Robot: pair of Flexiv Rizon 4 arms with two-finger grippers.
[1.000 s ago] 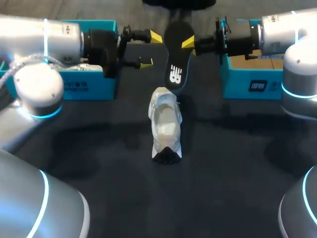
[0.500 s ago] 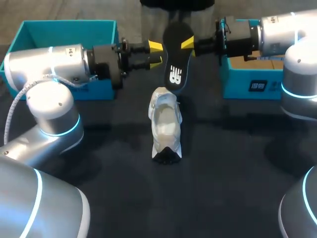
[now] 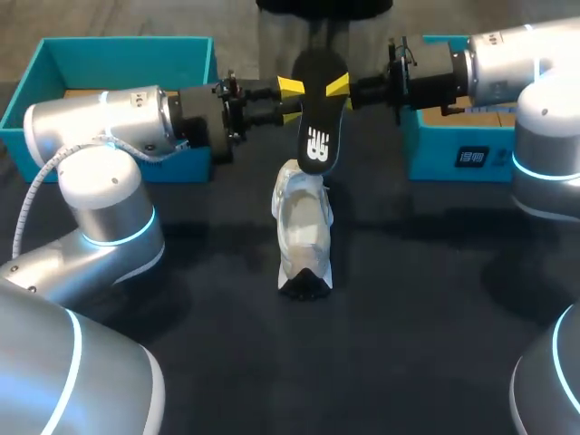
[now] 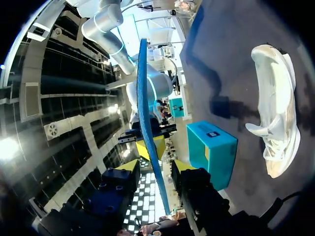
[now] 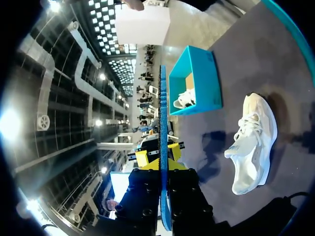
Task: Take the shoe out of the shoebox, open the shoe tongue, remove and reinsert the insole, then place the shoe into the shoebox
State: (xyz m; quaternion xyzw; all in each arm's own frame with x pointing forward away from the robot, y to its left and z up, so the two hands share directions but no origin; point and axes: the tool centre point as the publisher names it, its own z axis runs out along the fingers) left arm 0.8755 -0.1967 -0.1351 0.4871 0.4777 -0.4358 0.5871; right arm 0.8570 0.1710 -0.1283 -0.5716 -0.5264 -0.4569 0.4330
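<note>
While the right gripper [image 3: 335, 88] stays clenched on the flat black foam insole [image 3: 317, 127], held level just above the far end of the white mesh sneaker [image 3: 304, 222], the left gripper [image 3: 290, 101] has swung in from the sneaker's left. It now straddles the insole's upper end with its fingers released, not pinching. I judge a handover is being set up before reinsertion. The sneaker lies between two teal cardboard shoeboxes [image 3: 118, 50].
</note>
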